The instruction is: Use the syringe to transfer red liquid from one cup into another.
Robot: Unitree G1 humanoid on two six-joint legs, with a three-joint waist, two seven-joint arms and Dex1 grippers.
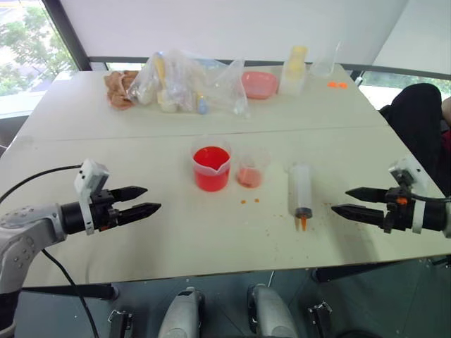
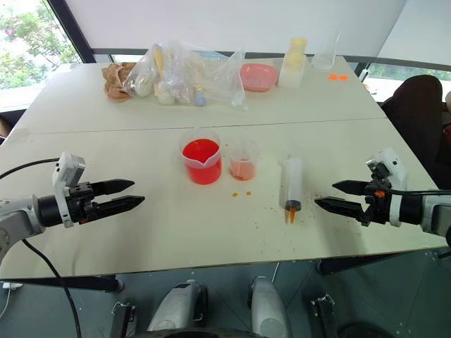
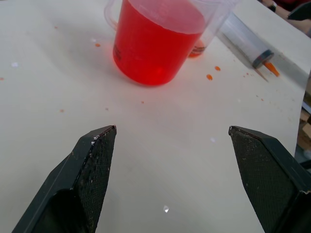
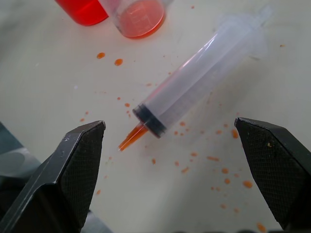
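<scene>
Orange drips (image 4: pixel 214 158) round syringe (image 4: pixel 199 82) in R wrist view.

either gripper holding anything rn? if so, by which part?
Nothing held. Left gripper and right gripper are both open over bare table; the syringe lies flat on it, untouched.

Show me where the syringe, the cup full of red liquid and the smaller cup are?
syringe (image 1: pixel 301 186): left eye view, middle of its clear barrel.
cup of red liquid (image 1: pixel 211 176): left eye view, its red-filled wall.
smaller cup (image 1: pixel 250 174): left eye view, its tinted lower part.
</scene>
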